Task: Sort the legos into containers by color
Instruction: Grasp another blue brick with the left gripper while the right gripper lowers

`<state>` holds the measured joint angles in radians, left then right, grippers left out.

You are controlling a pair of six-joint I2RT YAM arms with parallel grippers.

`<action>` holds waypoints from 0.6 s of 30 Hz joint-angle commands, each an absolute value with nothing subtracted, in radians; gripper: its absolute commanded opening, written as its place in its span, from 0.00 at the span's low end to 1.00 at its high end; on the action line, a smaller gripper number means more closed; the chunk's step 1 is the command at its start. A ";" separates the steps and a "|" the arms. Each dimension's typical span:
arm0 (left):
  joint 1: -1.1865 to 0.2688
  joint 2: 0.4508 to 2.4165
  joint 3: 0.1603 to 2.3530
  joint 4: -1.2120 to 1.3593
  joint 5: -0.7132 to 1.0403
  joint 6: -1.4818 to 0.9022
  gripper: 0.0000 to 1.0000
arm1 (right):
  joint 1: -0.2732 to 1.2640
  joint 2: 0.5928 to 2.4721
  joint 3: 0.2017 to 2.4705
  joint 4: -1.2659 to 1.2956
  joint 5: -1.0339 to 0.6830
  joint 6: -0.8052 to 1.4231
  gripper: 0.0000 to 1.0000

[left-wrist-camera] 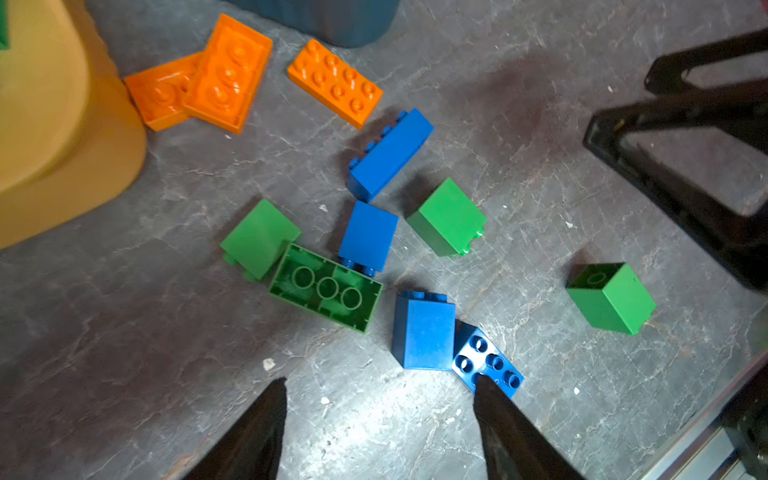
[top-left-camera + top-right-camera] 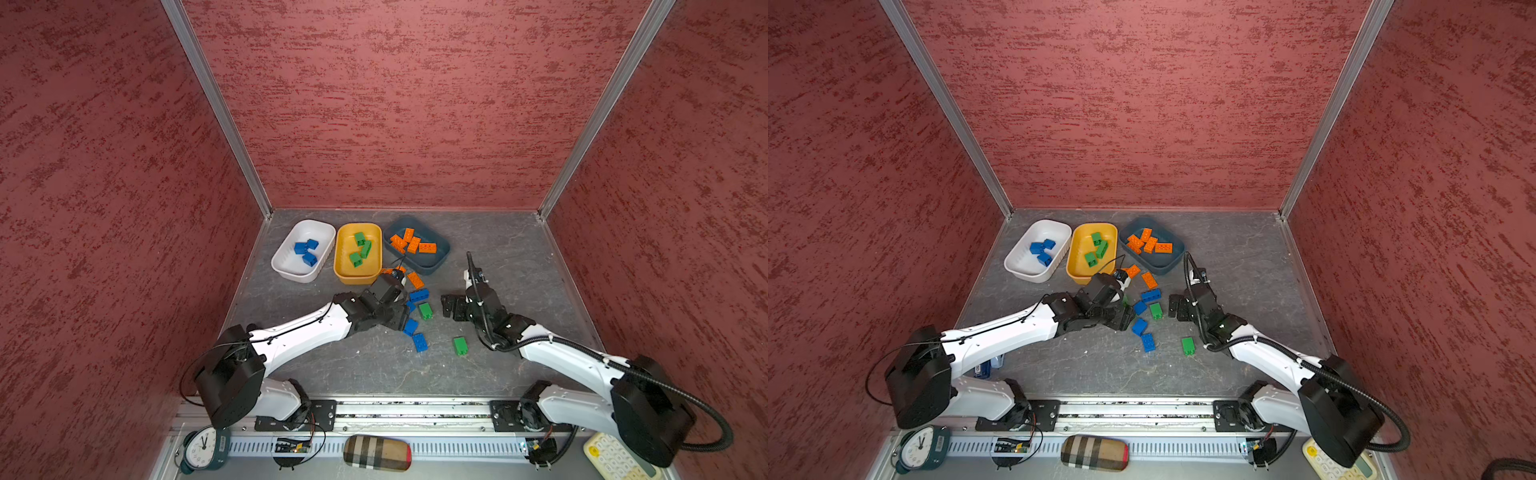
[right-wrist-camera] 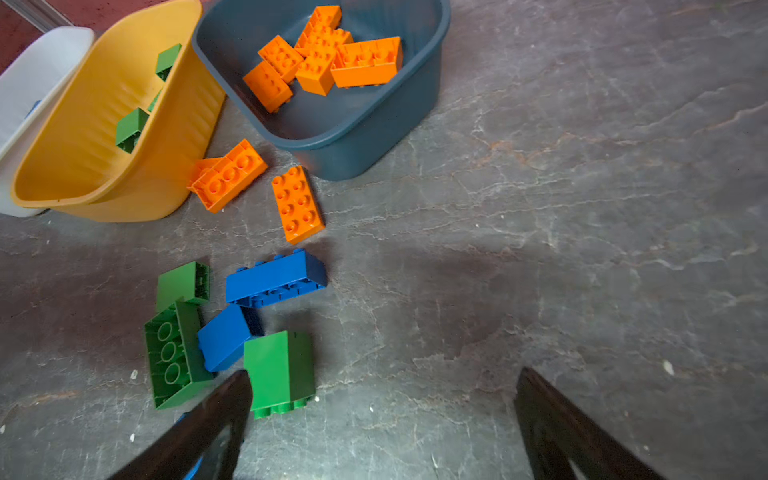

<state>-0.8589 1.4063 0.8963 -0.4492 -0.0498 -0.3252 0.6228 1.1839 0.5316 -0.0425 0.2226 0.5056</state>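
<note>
Sorting partway done
Tubs point(image 2: 291, 275) part-filled; a dozen-odd legos point(image 1: 368, 230) loose mid-counter point(image 2: 353, 368); left end effector point(image 1: 380, 378) and right end effector point(image 3: 385, 372) open, empty.

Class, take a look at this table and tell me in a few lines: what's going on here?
A robot is sorting by colour. The white tub holds blue bricks, the yellow tub green ones, and the dark teal tub orange ones. Roughly a dozen loose bricks of all three colours lie on the table in front of the tubs. The left tool hangs open at the pile, holding nothing. The right tool is open and empty beside it.
</note>
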 commanded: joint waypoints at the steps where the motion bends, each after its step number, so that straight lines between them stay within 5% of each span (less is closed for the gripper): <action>1: -0.884 1.463 0.919 -0.467 -0.025 -0.367 0.69 | 0.621 1.199 0.541 -0.023 0.215 0.522 0.99; 5: -0.931 1.574 0.990 -0.526 -0.120 -0.314 0.62 | 0.621 1.226 0.520 0.039 0.074 0.430 0.99; 18: -0.951 1.771 1.072 -0.511 -0.085 -0.261 0.46 | 0.621 1.184 0.488 0.049 0.121 0.418 0.99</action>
